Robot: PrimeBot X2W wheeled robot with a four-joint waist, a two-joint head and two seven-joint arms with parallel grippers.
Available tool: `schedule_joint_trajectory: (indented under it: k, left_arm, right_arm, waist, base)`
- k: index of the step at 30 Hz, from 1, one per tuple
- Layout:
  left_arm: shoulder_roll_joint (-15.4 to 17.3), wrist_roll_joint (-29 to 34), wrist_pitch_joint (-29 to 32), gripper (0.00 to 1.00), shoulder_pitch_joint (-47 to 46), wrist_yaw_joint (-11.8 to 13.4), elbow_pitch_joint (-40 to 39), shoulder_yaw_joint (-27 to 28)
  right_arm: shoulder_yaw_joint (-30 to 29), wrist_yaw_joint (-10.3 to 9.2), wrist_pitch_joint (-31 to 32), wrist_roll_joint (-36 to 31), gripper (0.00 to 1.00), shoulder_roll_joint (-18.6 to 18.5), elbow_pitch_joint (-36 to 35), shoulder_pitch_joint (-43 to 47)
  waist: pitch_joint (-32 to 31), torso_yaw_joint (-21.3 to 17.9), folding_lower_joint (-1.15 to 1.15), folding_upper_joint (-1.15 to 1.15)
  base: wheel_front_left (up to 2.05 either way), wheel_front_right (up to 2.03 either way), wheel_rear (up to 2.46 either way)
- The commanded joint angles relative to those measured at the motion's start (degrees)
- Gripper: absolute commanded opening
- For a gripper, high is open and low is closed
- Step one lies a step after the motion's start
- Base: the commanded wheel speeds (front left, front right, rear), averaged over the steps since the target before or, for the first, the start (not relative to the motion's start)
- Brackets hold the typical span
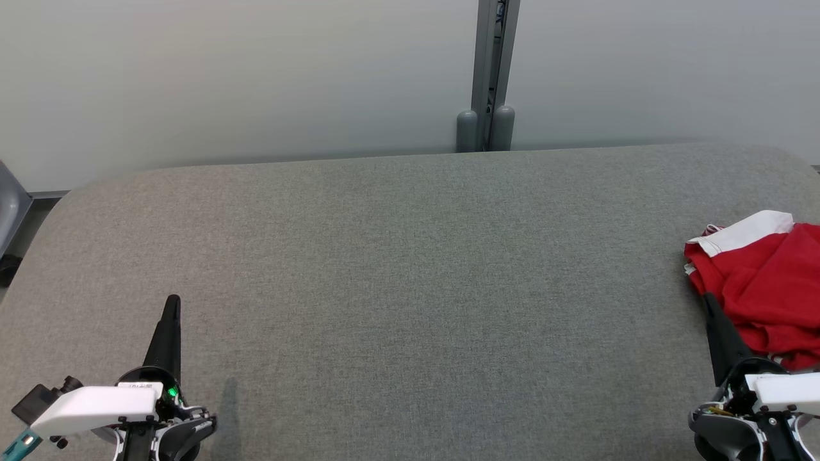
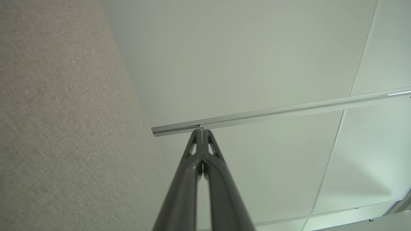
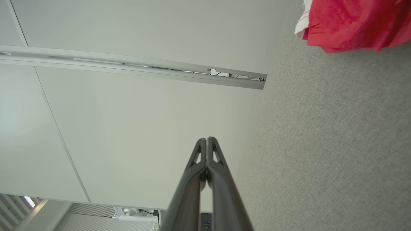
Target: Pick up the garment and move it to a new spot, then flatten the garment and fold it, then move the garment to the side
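Observation:
The garment [image 1: 765, 282] is red with a white band, crumpled in a heap at the right edge of the grey fabric table [image 1: 410, 269]. In the right wrist view the garment [image 3: 353, 24] sits at the top right corner. My right gripper [image 1: 708, 298] is shut and empty at the lower right, its tip just beside the heap's left edge. Its two fingers are pressed together in the right wrist view [image 3: 207, 139]. My left gripper [image 1: 173, 299] is shut and empty at the lower left, far from the garment; its fingers meet at the tip [image 2: 201, 130].
A pale wall stands behind the table, with a grey vertical rail [image 1: 490, 77] at its middle. A grey object [image 1: 9, 211] juts in at the left edge. The table's surface stretches bare between the two grippers.

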Motion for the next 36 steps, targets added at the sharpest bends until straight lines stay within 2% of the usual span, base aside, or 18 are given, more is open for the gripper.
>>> schedule_joint_trajectory:
  k: [1, 13, 36]
  left_arm:
    - [0.11, -0.96, 0.28, 0.00, -1.15, -0.46, 0.00, 0.55]
    - [-0.53, -4.42, 1.25, 0.00, -1.76, -1.42, 0.51, 1.53]
    - [-0.61, -4.12, 1.27, 0.00, -1.64, -1.40, 0.47, 1.61]
  right_arm:
    - [-0.22, 0.04, 0.32, 1.28, 0.00, -0.16, 0.11, -0.61]
    - [-0.44, 0.04, 0.80, 5.43, 0.00, -0.10, 0.91, -1.27]
    - [-0.44, 0.04, 0.79, 5.07, 0.00, -0.11, 0.90, -1.18]
  waist:
    - [0.02, 0.00, 0.00, 0.00]
    - [0.14, -0.04, 0.00, 0.00]
    - [0.14, -0.04, 0.00, 0.00]
  base:
    - [0.00, 0.00, 0.00]
    - [0.00, 0.00, 0.00]
    - [0.00, 0.00, 0.00]
